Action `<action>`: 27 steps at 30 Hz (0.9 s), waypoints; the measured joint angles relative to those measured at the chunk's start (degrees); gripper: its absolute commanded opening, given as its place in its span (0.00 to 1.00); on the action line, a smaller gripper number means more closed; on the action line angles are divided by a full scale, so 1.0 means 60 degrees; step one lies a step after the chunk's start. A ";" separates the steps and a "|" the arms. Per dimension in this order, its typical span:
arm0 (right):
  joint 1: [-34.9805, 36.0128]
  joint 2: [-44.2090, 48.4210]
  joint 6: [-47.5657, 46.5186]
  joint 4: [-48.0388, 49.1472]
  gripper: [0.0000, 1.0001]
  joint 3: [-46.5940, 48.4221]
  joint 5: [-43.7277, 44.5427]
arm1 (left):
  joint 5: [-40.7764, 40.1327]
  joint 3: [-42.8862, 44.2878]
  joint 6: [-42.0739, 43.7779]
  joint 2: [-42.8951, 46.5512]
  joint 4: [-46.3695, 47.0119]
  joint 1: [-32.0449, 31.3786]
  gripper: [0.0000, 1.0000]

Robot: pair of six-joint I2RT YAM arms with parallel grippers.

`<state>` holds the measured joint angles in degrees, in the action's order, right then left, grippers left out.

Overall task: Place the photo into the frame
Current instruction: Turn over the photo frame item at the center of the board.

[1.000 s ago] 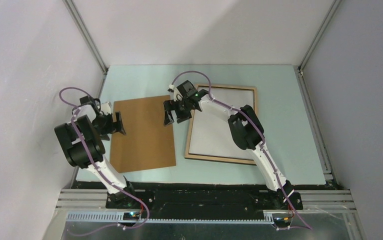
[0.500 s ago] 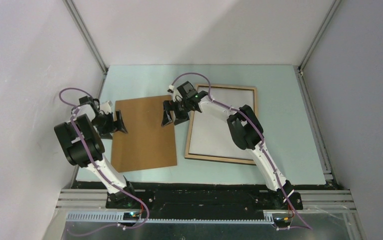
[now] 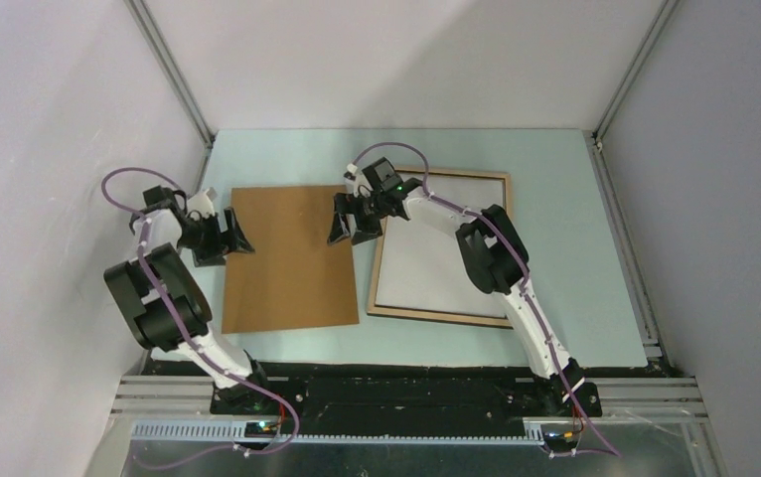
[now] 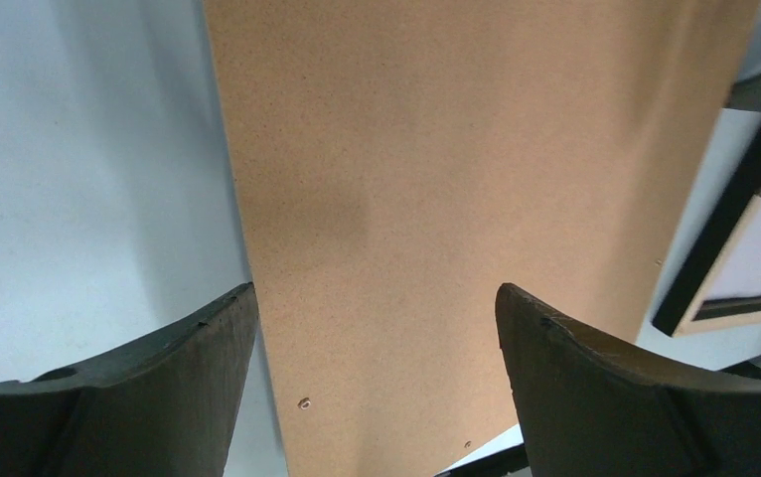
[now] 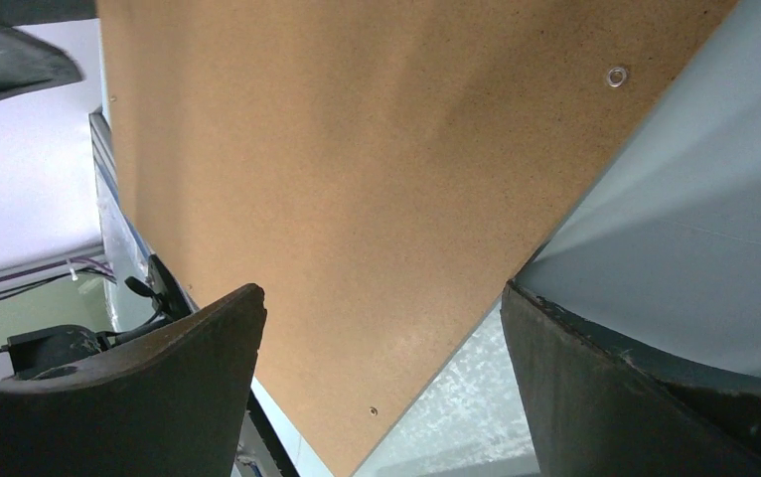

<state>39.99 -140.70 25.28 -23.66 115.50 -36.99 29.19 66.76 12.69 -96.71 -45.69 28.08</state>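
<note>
The frame (image 3: 434,316) lies light-wood side up at the table's right middle. A white sheet (image 3: 446,243) fills it, likely the photo's white back; no printed side shows. The brown hardboard panel (image 3: 287,258) lies left of the frame. My left gripper (image 3: 235,238) is open at the panel's left edge, and my right gripper (image 3: 349,221) is open at its right edge, next to the frame's left side. In the left wrist view the gripper (image 4: 377,338) has the panel (image 4: 456,169) between its spread fingers. In the right wrist view the gripper (image 5: 381,338) does too, over the panel (image 5: 377,159).
The pale blue table (image 3: 575,248) is walled by grey panels on the left, back and right. A metal rail (image 3: 406,383) runs along the near edge by the arm bases. The frame's black edge (image 4: 714,248) shows at the right of the left wrist view.
The brown panel has slid a little toward the back and right and turned straighter. The left gripper has risen a little, and both grippers stay open.
</note>
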 measured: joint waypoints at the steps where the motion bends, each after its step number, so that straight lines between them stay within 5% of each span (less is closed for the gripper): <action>1: -0.0033 0.0029 0.0015 0.0033 0.92 -0.0058 0.0000 | 0.0153 0.0000 0.0004 0.0197 -0.0055 0.0000 0.89; 15: -0.0444 0.0382 0.0175 0.1096 0.93 -0.1049 -0.0867 | 0.2452 0.0973 -0.0215 0.2295 -0.0907 -0.0178 0.90; 27: -0.0783 0.0382 0.0291 0.2437 0.92 -0.1701 -0.2728 | 0.3264 0.1523 -0.0896 0.2670 -0.1158 -0.1439 0.90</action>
<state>35.29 -138.41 27.03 -9.04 105.30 -53.36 48.77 75.90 7.31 -80.68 -52.64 19.44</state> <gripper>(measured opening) 0.923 0.898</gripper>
